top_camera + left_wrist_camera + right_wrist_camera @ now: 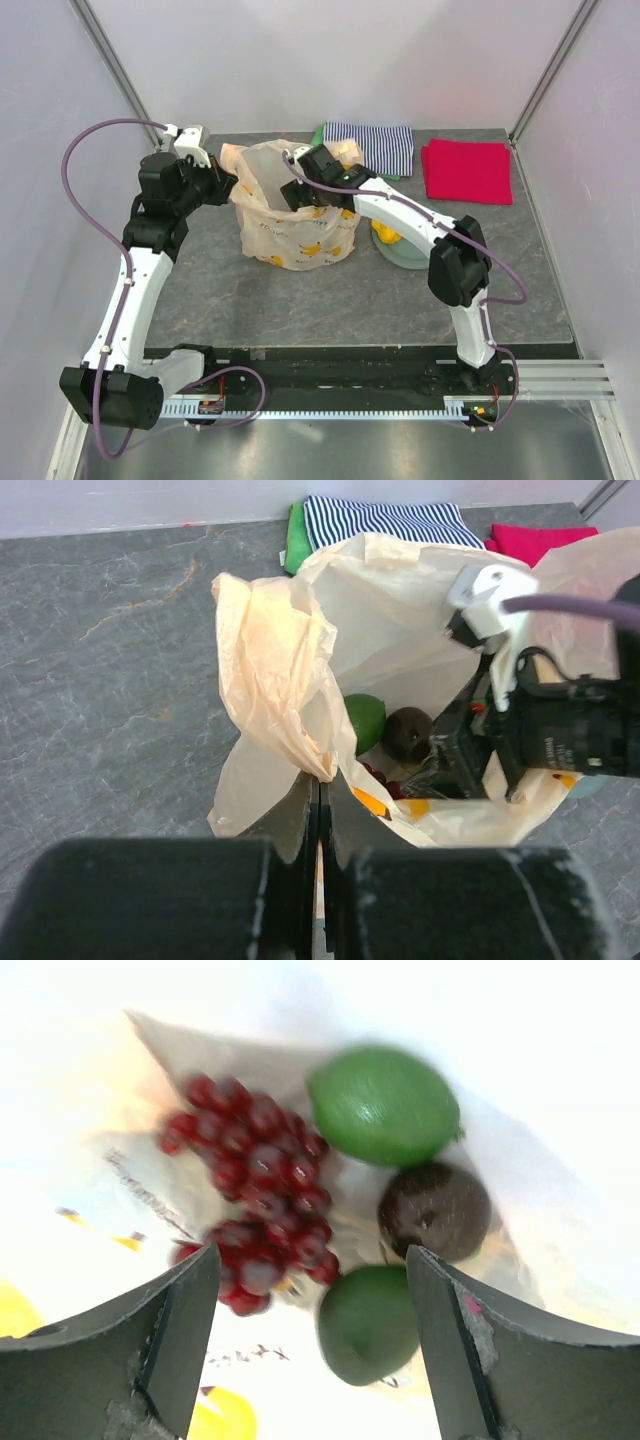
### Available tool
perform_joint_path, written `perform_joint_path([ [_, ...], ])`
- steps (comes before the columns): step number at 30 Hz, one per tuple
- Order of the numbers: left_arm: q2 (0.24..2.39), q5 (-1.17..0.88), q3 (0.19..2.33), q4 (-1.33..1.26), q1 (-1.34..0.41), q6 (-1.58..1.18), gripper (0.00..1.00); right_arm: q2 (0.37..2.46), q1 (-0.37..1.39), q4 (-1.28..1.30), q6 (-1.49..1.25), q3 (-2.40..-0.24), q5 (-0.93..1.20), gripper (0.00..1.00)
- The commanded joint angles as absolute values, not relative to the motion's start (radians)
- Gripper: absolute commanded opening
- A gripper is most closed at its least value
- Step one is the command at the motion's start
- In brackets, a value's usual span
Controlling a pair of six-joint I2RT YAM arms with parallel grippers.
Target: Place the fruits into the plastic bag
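pinching plastic bag [270,660] — left gripper [318,792]; right gripper [310,1262] agape inside.

No legible text, brand, number or sign was found. The plastic bag [297,238] bore yellow banana prints [313,248] and small dark lettering [150,1197]. The lettering was too small from above and too blurred in the right wrist view to be read.

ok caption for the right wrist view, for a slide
Open right fingers inside the plastic bag, over a grape bunch, a lime, a dark brown fruit and another green fruit.
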State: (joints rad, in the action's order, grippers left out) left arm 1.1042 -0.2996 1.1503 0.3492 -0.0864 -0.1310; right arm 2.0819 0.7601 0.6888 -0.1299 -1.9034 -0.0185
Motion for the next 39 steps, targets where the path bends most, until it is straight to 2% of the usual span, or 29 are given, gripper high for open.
perform_joint_path([
  [1, 1.109, -0.313, 1.149, 0.322, -0.083, -0.098, 0.02, 1.933, 0.758, 0.519, -0.126, -1.867, 0.063, 0.82],
  [7, 1.112, -0.311, 1.150, 0.321, -0.083, -0.097, 0.02, 1.746, 0.759, 0.224, -0.120, -1.665, 0.173, 0.81],
  [13, 1.112, -0.305, 1.147, 0.322, -0.083, -0.095, 0.02, 1.524, 0.759, -0.267, -0.166, -1.376, 0.280, 0.82],
  [17, 1.112, -0.304, 1.147, 0.322, -0.083, -0.095, 0.01, 1.373, 0.758, -0.467, -0.186, -1.209, 0.409, 0.83],
  [20, 1.112, -0.305, 1.149, 0.322, -0.083, -0.095, 0.02, 1.254, 0.759, -0.537, -0.183, -1.099, 0.370, 0.83],
  [26, 1.111, -0.311, 1.150, 0.321, -0.083, -0.098, 0.02, 1.025, 0.703, -0.399, -0.107, -0.985, 0.016, 0.84],
  [31, 1.111, -0.316, 1.149, 0.322, -0.083, -0.104, 0.02, 0.957, 0.471, -0.255, -0.211, -0.954, -0.171, 0.85],
  [34, 1.111, -0.316, 1.149, 0.322, -0.083, -0.103, 0.02, 0.979, 0.335, -0.180, -0.291, -0.939, -0.172, 0.86],
  [39, 1.109, -0.319, 1.150, 0.322, -0.083, -0.104, 0.02, 1.190, 0.201, -0.045, -0.356, -0.998, -0.087, 0.87],
])
